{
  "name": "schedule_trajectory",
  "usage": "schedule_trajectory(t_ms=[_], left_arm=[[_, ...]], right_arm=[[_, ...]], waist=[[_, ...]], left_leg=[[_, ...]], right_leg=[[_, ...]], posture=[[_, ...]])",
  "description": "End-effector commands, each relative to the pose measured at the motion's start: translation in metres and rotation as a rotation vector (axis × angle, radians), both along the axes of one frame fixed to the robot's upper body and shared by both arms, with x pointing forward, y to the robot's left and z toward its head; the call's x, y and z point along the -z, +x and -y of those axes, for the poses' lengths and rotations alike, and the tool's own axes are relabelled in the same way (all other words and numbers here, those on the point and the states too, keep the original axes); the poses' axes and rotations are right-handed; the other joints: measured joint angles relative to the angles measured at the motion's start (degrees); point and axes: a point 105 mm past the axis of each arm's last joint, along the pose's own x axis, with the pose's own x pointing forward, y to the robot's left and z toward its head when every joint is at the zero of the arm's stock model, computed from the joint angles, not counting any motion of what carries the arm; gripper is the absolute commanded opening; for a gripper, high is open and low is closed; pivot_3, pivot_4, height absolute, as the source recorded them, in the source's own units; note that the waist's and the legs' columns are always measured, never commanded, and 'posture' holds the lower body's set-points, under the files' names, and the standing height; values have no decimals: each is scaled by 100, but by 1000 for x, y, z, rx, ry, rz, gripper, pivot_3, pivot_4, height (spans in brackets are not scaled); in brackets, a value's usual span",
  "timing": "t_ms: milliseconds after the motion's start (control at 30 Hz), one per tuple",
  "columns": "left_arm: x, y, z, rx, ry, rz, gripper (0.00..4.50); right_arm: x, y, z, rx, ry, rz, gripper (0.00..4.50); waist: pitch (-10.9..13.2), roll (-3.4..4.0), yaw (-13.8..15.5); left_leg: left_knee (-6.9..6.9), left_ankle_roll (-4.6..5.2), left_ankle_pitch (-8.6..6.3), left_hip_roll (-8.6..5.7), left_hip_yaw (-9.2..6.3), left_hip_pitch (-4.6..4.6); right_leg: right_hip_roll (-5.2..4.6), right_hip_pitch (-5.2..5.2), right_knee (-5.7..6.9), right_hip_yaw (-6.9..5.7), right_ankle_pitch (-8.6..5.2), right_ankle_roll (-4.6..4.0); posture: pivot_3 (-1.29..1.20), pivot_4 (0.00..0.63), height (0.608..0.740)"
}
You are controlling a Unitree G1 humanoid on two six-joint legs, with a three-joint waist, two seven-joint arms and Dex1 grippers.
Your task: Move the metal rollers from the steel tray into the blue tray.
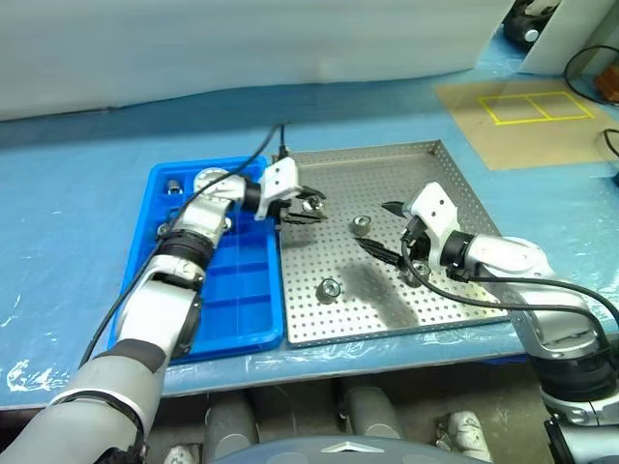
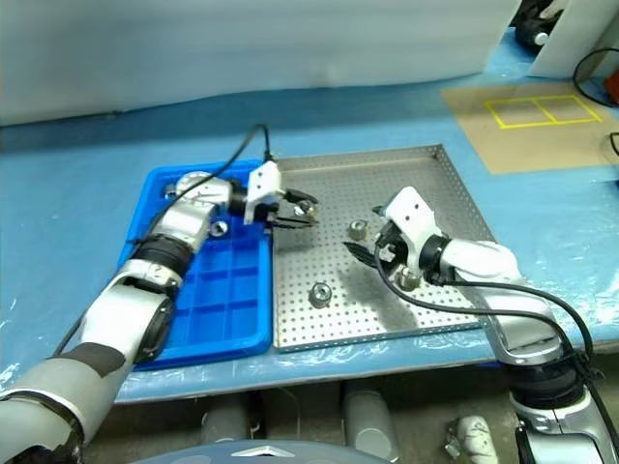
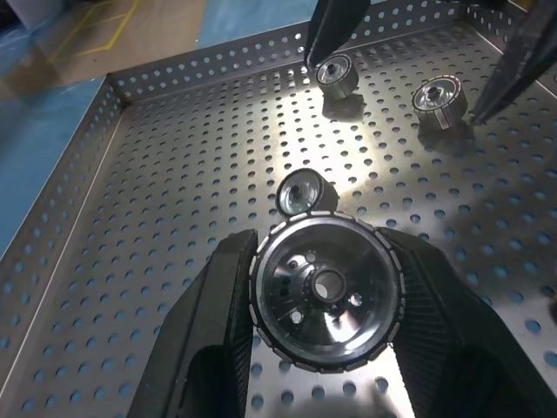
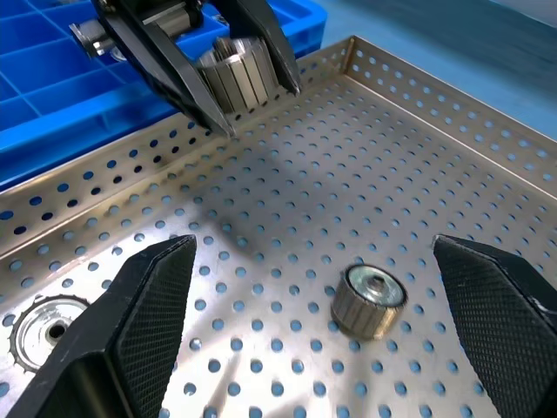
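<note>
My left gripper [image 1: 306, 206] is shut on one metal roller [image 3: 326, 292] and holds it just above the steel tray [image 1: 435, 169], near that tray's left rim and next to the blue tray [image 1: 237, 290]. My right gripper [image 4: 313, 248] is open over the middle of the steel tray, its fingers on either side of a roller [image 4: 370, 300] that lies on the perforated floor, without touching it. Two more rollers [image 1: 329, 288] [image 2: 406, 280] lie on the steel tray. A roller [image 2: 221, 229] sits in a compartment of the blue tray.
The two trays stand side by side on a pale blue sheet, close to the table's front edge. A brown board with yellow taped squares [image 1: 532, 106] lies at the back right. A black cable [image 1: 242, 169] runs from my left wrist over the blue tray.
</note>
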Motion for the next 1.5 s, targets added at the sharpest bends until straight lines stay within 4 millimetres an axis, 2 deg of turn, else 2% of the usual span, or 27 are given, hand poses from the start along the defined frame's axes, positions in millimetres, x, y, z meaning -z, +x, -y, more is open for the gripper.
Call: schedule_trajectory(t_ms=[33, 100, 133, 233, 300, 433, 533, 700, 833, 1000, 1100, 1167, 1200, 1300, 1367, 1500], left_arm=[[-29, -5, -40, -110, -57, 83, 1767], [-32, -9, -67, -203, -54, 92, 1767], [-33, -11, -73, -227, -52, 93, 1767], [-28, -24, -111, -353, -31, 97, 1767], [-25, -38, -125, -392, -29, 78, 1767], [-18, -53, -133, -444, -44, 39, 1767], [-9, -54, -133, -466, -38, 20, 1767], [19, -44, -123, -504, -33, -45, 1767], [33, -39, -117, -498, -25, -83, 1767], [53, -38, -121, -488, 46, -143, 1767], [51, -32, -126, -513, 26, -141, 1767], [52, -30, -126, -510, 21, -148, 2486], [51, -28, -126, -514, 28, -124, 2674], [45, -15, -124, -559, 34, -57, 3632], [37, -16, -118, -516, 12, -48, 3632], [4, -3, -98, -484, -97, 29, 3632]], right_arm=[[-8, 8, -20, -111, 0, 46, 4500], [-7, 14, -30, -164, -1, 44, 4500], [-7, 16, -32, -178, -1, 44, 4500], [-7, 23, -48, -251, 1, 47, 4500], [-8, 27, -57, -291, 3, 50, 4500], [-6, 29, -64, -334, 1, 49, 4500], [-5, 30, -66, -343, 2, 48, 4500], [-3, 29, -64, -342, -2, 47, 4500], [-3, 29, -58, -319, -8, 48, 4500], [-2, 26, -52, -294, -8, 46, 4500], [-2, 26, -49, -279, -9, 47, 4500], [-2, 25, -48, -273, -8, 47, 4500], [-2, 25, -48, -270, -6, 48, 4500], [-2, 24, -48, -263, -1, 48, 4500], [-2, 24, -48, -259, 0, 49, 4500], [-4, 23, -43, -236, -1, 54, 4500]], waist=[[2, 3, 98], [4, 4, 174], [4, 5, 241], [5, 7, 430], [5, 9, 519], [6, 7, 784], [6, 7, 913], [6, 7, 896], [6, 5, 846], [5, 5, 834], [5, 5, 829], [5, 5, 829], [5, 5, 827], [4, 5, 828], [4, 5, 828], [6, 3, 847]], left_leg=[[-7, -6, 4, 3, 0, 0], [-15, -16, 10, 9, -3, -2], [-17, -18, 11, 9, -3, -3], [-26, -23, 13, 9, -3, -11], [-26, -33, 19, 8, -2, -17], [-26, -47, 27, 10, -8, -44], [-22, -59, 35, 10, -17, -49], [-13, -72, 43, 7, -21, -38], [-14, -88, 53, 9, -24, -37], [-15, -91, 55, 9, -24, -34], [-14, -91, 56, 8, -22, -29], [-14, -94, 57, 8, -22, -26], [-14, -95, 58, 8, -22, -21], [-14, -95, 58, 7, -22, -15], [-14, -96, 58, 7, -23, -16], [-12, -97, 59, 5, -23, -27]], right_leg=[[2, -3, 1, -3, 0, -1], [4, -8, 6, -7, -3, -6], [4, -13, 9, -9, -5, -10], [3, -19, 8, -14, -7, -13], [0, -25, 9, -18, -7, -13], [-2, -45, 15, -30, -7, -13], [-5, -44, 23, -39, -8, -13], [-5, -47, 48, -27, -7, -12], [2, -66, 71, -18, -8, -12], [6, -71, 79, -14, -10, -15], [6, -69, 83, -12, -10, -15], [6, -68, 88, -11, -10, -15], [6, -67, 92, -10, -10, -15], [6, -62, 95, -8, -10, -15], [5, -60, 95, -9, -10, -15], [4, -64, 91, -11, -10, -15]], posture=[[-175, 150, 740], [-130, 150, 740], [-108, 150, 740], [-19, 150, 740], [22, 150, 740], [58, 150, 740], [62, 150, 740], [39, 150, 740], [7, 150, 740], [-27, 150, 740], [-41, 150, 740], [-46, 150, 740], [-46, 150, 740], [-59, 150, 740], [-69, 150, 740], [-107, 150, 740]])
